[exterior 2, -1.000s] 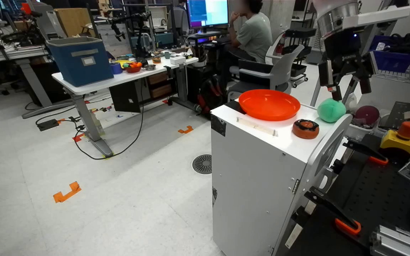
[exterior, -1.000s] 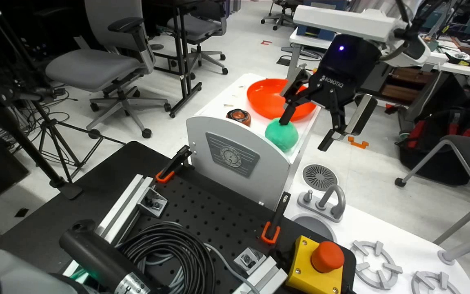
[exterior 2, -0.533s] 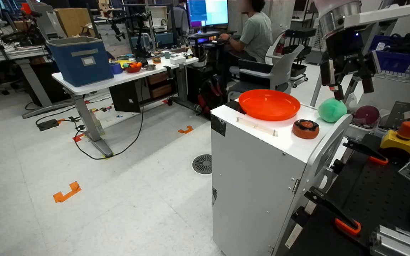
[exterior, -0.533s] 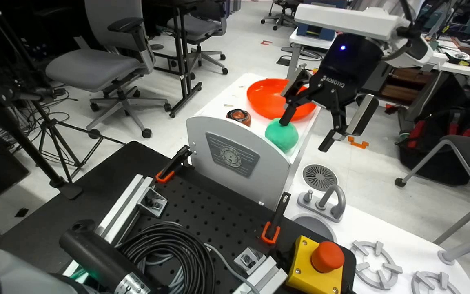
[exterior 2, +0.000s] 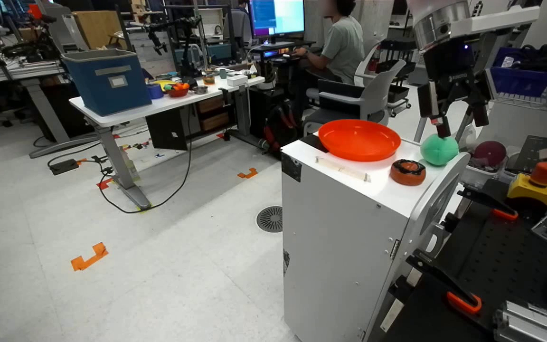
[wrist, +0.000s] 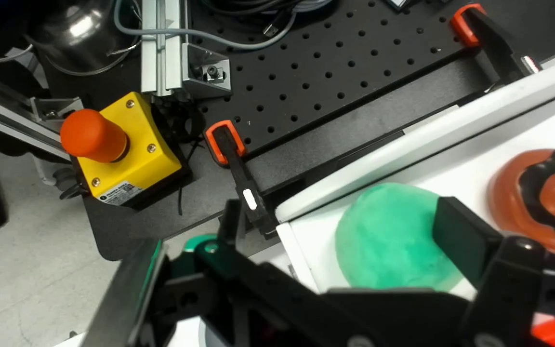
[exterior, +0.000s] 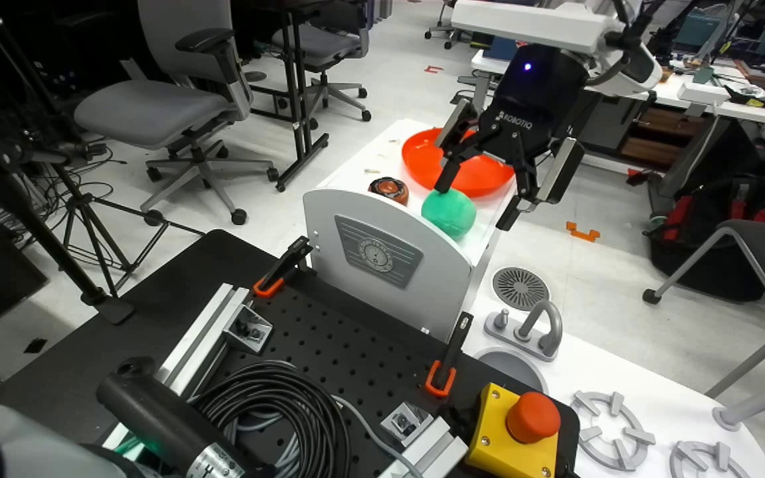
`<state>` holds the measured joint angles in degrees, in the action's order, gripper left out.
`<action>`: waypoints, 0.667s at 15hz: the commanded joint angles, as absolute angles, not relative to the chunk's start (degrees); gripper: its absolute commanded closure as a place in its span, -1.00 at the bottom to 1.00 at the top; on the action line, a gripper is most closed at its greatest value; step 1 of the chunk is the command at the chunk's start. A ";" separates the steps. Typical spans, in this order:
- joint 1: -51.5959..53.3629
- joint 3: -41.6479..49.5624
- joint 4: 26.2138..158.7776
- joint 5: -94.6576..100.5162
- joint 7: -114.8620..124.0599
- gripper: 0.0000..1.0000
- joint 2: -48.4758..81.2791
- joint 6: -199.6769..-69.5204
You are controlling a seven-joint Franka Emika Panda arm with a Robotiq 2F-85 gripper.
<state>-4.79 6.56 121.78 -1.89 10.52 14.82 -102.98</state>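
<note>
End effector and green ball shifted slightly; jaws spread wide, one fingertip touching ball.

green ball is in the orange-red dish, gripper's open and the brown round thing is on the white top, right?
One part is wrong: the green ball is not in the orange-red dish but outside it, on the white top, as both exterior views show. The rest holds: the gripper is open and the brown round thing is on the white top.
</note>
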 commanded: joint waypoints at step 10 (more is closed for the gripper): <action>-2.99 4.68 120.66 -2.21 10.97 -1.00 13.83 -101.50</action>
